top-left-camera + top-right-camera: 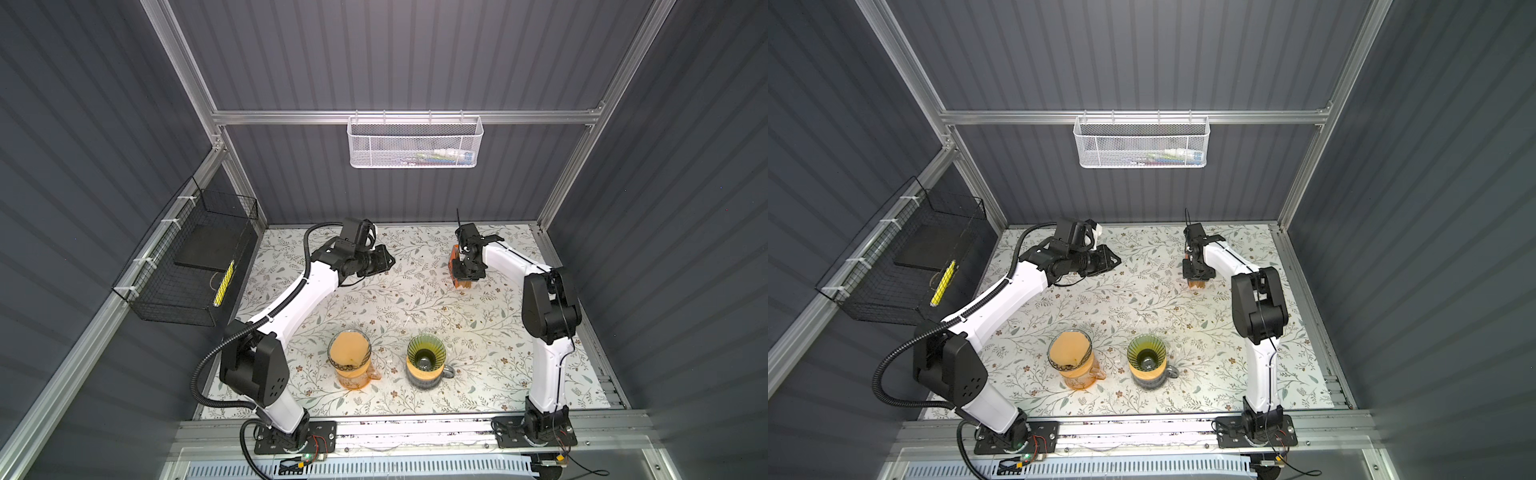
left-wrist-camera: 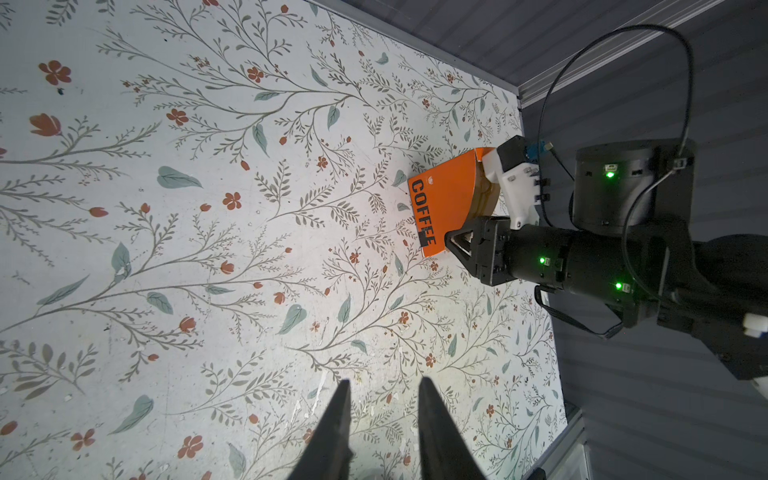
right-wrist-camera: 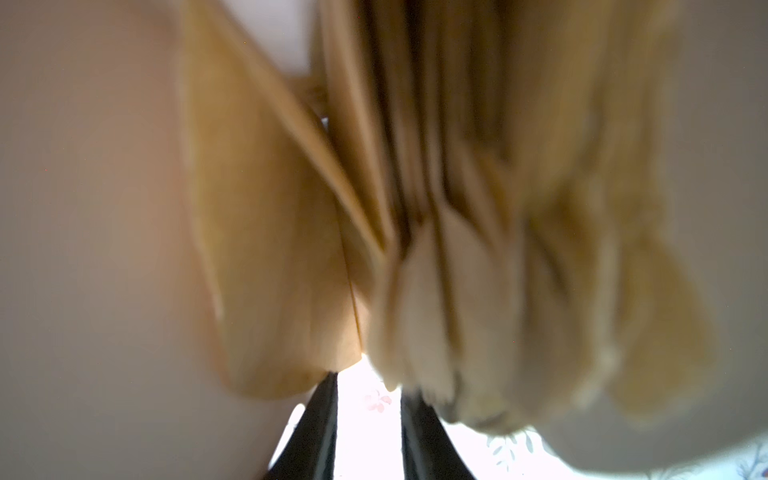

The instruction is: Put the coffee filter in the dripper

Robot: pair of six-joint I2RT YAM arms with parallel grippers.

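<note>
Reaching down into the filter stack with the right pincer (image 3: 368,388): its jaws are a narrow gap apart with bare table showing between them, and nothing is clamped that we can see. One fingertip (image 3: 320,415) touches the lower edge of a brown coffee filter (image 3: 270,270), and the rest of the fanned stack crowds the other finger. The wrist view is blurred, so we can't tell which sheet would get caught.

The filters stand on edge in the orange COFFEE box (image 2: 446,199), directly under the pincer with its open side facing it. Our read is that this is why we come in from above: the edges are presented, so one sheet can be pinched off.

The left pincer (image 2: 383,388) is well apart from the right one, across the table (image 1: 415,299). It hovers over bare surface, jaws slightly apart and empty. It looks parked clear of the work, with its camera watching the box.

The green dripper (image 1: 426,353) is further out, well apart from the right pincer on the arm-base side, seated on a glass mug (image 1: 451,371). Its cone is empty, so it's the likely target. Just beside it, a second dripper (image 1: 349,353) on an orange carafe (image 1: 353,380) already has a filter in it.

We judge the task is at the pick stage, with nothing lifted yet. The main risk is dragging several sheets out at once.
</note>
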